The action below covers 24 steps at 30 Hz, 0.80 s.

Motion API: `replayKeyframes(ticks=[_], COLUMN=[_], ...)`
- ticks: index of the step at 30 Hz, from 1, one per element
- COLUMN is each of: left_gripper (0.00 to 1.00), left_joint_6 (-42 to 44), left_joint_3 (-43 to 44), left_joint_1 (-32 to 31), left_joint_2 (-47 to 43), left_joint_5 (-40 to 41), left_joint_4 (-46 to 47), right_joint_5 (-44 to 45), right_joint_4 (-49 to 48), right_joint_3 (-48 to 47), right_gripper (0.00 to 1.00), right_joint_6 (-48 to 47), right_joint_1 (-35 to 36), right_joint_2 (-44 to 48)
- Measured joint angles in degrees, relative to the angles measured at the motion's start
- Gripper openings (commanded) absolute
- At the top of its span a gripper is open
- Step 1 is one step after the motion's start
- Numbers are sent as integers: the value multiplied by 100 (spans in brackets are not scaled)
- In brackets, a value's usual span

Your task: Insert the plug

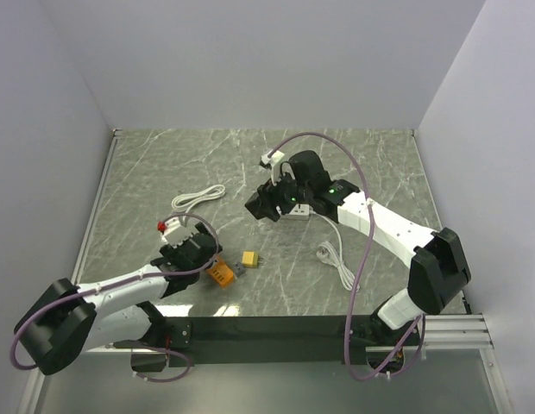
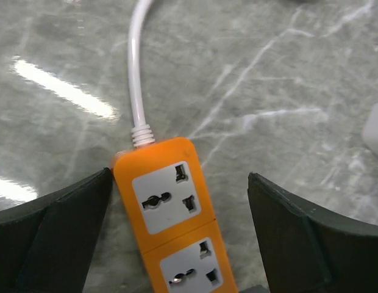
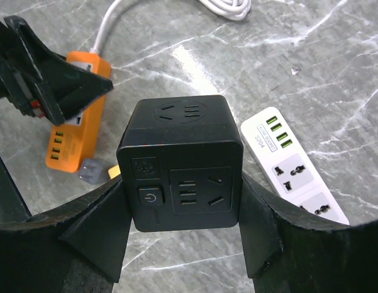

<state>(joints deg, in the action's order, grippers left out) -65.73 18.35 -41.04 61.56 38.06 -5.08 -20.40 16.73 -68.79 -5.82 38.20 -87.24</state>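
My right gripper (image 3: 180, 198) is shut on a black cube socket (image 3: 183, 152) and holds it above the table; in the top view the cube (image 1: 261, 205) is at mid-table. My left gripper (image 2: 180, 235) is open and straddles the cable end of an orange power strip (image 2: 171, 220), with its left finger (image 2: 55, 235) close against the strip's side. In the top view the left gripper (image 1: 188, 250) is over that strip (image 1: 220, 274). A small yellow plug and a small grey one lie just right of the strip and also show in the right wrist view (image 3: 91, 171).
A white power strip (image 3: 299, 174) lies on the marble table right of the black cube. Its white cable (image 1: 336, 259) runs toward the near edge. Another coiled white cable (image 1: 198, 198) lies behind the left gripper. Grey walls stand at the left, back and right.
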Motion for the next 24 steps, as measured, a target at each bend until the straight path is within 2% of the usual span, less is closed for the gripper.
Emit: replayKeyframes(ticks=[9, 16, 24], left_gripper=[99, 100, 99], left_joint_6=[-63, 144, 496], left_joint_3=[26, 232, 251], left_joint_1=[-323, -369, -380], left_joint_2=[581, 1176, 1281], left_joint_5=[-79, -424, -702], left_joint_4=[1117, 1915, 2457], right_joint_5=[-26, 142, 629], right_joint_4=[-188, -286, -127], right_joint_3=[317, 1226, 986], right_gripper=[0, 0, 0], right_joint_6=[59, 503, 1032], right_joint_1=[-48, 2, 710], right_joint_2=[92, 861, 752])
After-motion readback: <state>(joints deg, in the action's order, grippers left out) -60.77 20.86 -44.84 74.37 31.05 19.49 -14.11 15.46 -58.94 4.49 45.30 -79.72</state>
